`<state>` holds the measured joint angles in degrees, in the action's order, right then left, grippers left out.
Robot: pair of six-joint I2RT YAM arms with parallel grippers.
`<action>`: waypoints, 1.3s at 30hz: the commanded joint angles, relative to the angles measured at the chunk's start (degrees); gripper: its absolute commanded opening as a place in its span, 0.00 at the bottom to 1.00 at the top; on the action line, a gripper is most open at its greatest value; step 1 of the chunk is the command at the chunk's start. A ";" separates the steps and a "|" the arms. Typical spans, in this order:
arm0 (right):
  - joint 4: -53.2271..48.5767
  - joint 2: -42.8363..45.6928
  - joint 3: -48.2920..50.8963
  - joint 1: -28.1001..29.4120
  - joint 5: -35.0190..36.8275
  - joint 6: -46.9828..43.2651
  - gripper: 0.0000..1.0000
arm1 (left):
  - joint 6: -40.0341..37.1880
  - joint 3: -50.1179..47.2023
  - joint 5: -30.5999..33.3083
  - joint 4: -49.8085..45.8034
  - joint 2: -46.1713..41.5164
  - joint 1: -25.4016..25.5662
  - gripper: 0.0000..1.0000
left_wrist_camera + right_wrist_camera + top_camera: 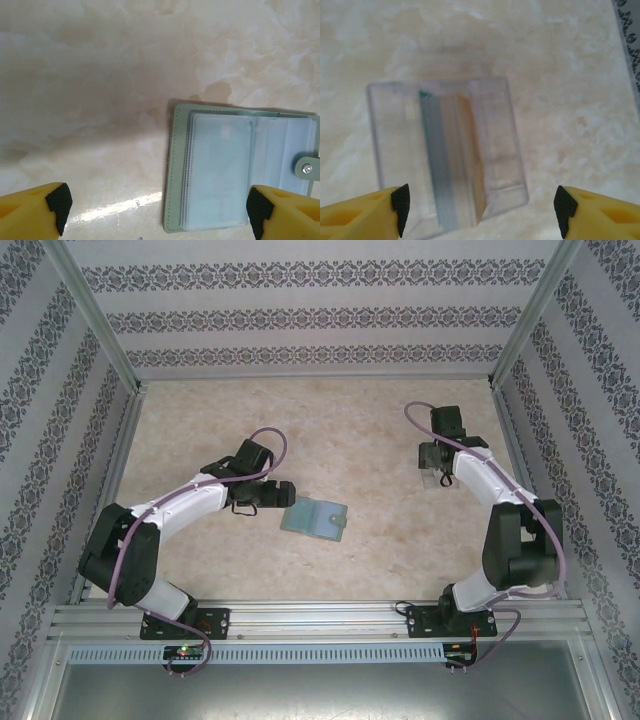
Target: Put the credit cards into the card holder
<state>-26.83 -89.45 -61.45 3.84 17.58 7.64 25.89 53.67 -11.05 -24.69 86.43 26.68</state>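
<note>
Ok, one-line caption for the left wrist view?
Open left gripper above the marbled table, green card holder lying open, clear sleeves up.

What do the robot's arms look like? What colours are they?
The left arm and right arm each have smooth white tube-shaped links joined by chunky black joints. A purple cable loops along each arm. Their black bases are bolted to a silver rail. The left gripper and right gripper have yellow jaws tipped with black pads.

Card holder (220, 170) runs off frame's R edge; credit cards (440, 160) in clear box (502, 135) too blurred to count.
</note>
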 commanded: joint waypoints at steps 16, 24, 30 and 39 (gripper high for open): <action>-1.96 -9.37 -4.86 -2.61 2.69 -0.51 0.78 | -0.50 -0.81 1.55 -0.42 -0.67 0.64 0.92; -0.30 -2.41 -2.42 -1.47 8.32 0.33 0.73 | -0.86 0.20 2.00 -1.15 -0.33 0.64 0.92; 1.61 -0.96 -0.69 -1.46 10.55 0.05 0.67 | -0.36 0.64 1.18 -0.76 0.60 0.66 0.92; 1.10 -1.83 -1.31 -1.46 5.99 0.25 0.21 | -0.06 -0.56 1.63 -0.94 -0.67 0.66 0.92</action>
<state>-25.89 -91.15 -63.24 2.13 24.47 7.70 25.87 52.84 -9.80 -24.88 86.52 26.68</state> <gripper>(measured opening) 0.226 0.920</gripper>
